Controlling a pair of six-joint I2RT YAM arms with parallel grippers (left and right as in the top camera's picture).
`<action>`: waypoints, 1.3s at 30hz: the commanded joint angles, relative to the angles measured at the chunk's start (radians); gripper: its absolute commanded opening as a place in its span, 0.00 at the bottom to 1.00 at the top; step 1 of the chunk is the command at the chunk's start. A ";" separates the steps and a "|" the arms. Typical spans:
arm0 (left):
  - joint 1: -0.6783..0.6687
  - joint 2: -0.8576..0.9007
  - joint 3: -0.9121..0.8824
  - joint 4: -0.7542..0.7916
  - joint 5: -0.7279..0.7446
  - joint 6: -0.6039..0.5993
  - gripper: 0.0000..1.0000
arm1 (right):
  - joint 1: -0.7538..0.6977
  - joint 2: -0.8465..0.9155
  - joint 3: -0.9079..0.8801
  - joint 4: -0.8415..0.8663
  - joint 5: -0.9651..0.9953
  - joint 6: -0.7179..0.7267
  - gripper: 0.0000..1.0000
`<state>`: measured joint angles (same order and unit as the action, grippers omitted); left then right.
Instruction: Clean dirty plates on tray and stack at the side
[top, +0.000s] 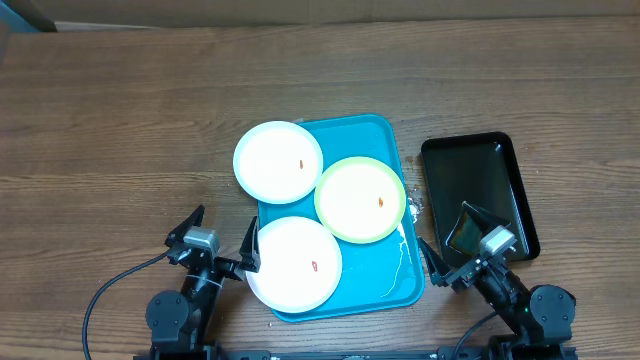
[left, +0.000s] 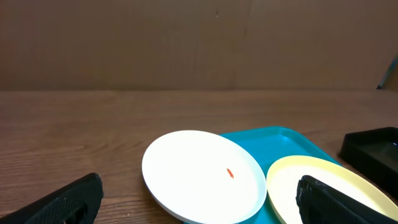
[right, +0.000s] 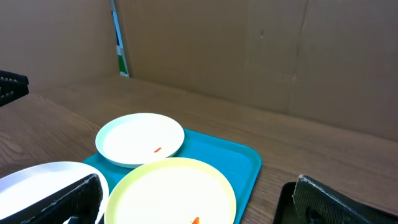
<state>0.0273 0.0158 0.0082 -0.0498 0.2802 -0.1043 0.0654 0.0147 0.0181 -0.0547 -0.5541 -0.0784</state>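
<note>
The cyan tray (top: 385, 135) lies mid-table and holds three plates, each with a small reddish speck. A white plate (top: 278, 162) overhangs its back-left corner, the green-rimmed plate (top: 360, 199) sits at its right, and another white plate (top: 295, 263) overhangs its front-left edge. My left gripper (top: 222, 222) is open and empty, just left of the front plate. My right gripper (top: 450, 235) is open and empty, between the tray and a black tray. The left wrist view shows the back white plate (left: 202, 174), green-rimmed plate (left: 323, 186) and left gripper (left: 199, 190). The right wrist view shows the green-rimmed plate (right: 171, 190), back white plate (right: 140, 140), front white plate (right: 37, 180) and right gripper (right: 199, 186).
A smaller glossy black tray (top: 475, 185) lies right of the cyan tray, under my right gripper's outer finger. White streaks (top: 405, 250) mark the cyan tray's front right. Brown cardboard walls (right: 249, 56) stand behind the wooden table (top: 110, 130).
</note>
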 joint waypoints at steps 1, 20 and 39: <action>-0.005 -0.010 -0.003 -0.001 -0.002 0.000 1.00 | -0.003 -0.010 -0.010 0.002 -0.008 0.003 1.00; -0.005 -0.010 -0.003 -0.001 -0.002 0.000 1.00 | -0.003 -0.010 -0.010 0.002 -0.008 0.004 1.00; -0.006 -0.010 -0.003 0.075 0.219 -0.070 1.00 | -0.002 -0.010 -0.010 0.021 -0.072 0.005 1.00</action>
<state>0.0273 0.0158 0.0082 0.0189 0.3325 -0.1272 0.0654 0.0147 0.0181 -0.0380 -0.5709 -0.0788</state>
